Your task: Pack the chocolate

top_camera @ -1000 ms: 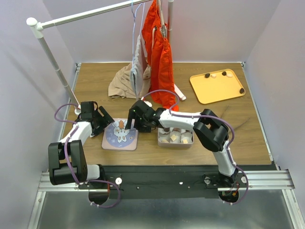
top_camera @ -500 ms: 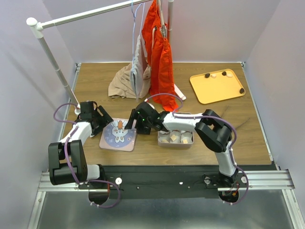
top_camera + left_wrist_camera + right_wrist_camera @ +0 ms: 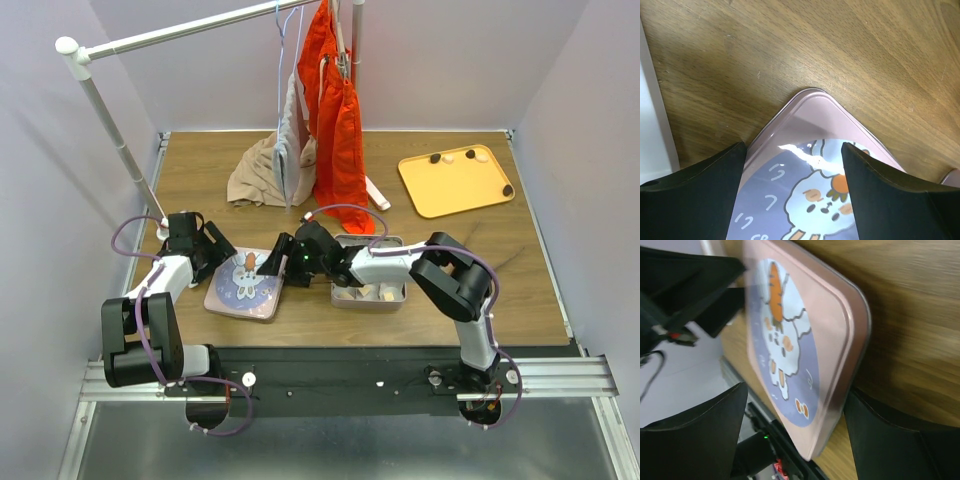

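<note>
A pink tin lid with a rabbit picture (image 3: 243,290) lies on the wooden table between my two grippers. My left gripper (image 3: 215,262) is open, its fingers astride one corner of the lid (image 3: 805,125). My right gripper (image 3: 272,262) is open around the opposite edge; the lid (image 3: 805,315) looks tilted there and its rim touches one finger (image 3: 875,430). The open tin box (image 3: 403,290) with chocolate pieces (image 3: 365,292) sits under my right forearm. More chocolate, dark (image 3: 436,158) and cream (image 3: 482,154), lies on the yellow tray (image 3: 450,185).
A clothes rack crosses the back, with a white pole (image 3: 110,120) and orange garments (image 3: 335,120) hanging over the middle. A beige cloth (image 3: 262,175) is heaped behind the lid. The rack's white foot (image 3: 375,193) lies near the box.
The lid has slid left and a little toward the front. My right gripper has followed it leftward, its jaws slightly narrower. The left gripper has stayed at the lid's corner.
</note>
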You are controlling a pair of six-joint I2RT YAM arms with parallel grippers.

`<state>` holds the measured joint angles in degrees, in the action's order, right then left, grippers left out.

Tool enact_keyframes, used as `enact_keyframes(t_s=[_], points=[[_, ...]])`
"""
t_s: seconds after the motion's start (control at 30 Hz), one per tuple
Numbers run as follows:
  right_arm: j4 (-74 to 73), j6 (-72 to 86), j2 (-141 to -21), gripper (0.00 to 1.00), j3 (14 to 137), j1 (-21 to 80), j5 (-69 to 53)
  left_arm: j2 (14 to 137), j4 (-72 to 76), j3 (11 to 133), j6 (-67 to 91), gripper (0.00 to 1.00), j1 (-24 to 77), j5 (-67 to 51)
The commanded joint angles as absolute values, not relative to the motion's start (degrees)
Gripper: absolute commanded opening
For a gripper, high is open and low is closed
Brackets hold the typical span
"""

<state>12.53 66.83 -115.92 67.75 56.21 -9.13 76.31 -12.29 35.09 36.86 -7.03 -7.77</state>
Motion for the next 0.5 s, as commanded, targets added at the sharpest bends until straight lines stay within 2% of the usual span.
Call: enact_keyframes(t_s=[0.0, 0.2, 0.3, 0.47], points=[[25.21, 67.50, -113.82, 0.83, 68.12, 57.22, -13.01, 76.03, -14.06, 33.57, 37.97, 0.86, -6.42, -11.25], [24.79, 67.24, -114.16, 0.82, 68.64, 57.22, -12.04, 76.47, -13.98, 33.84, 37.53, 0.86, -6.42, -11.78], [24.61, 67.67, -114.96, 0.76, 68.82, 57.13, -12.13, 76.38, -13.89, 33.75, 37.44, 0.86, -6.42, -12.04], [24.70, 68.38, -116.98, 0.58, 69.69, 57.22, -12.48, 75.77, -13.80, 33.66, 37.44, 0.86, -6.42, -12.39]])
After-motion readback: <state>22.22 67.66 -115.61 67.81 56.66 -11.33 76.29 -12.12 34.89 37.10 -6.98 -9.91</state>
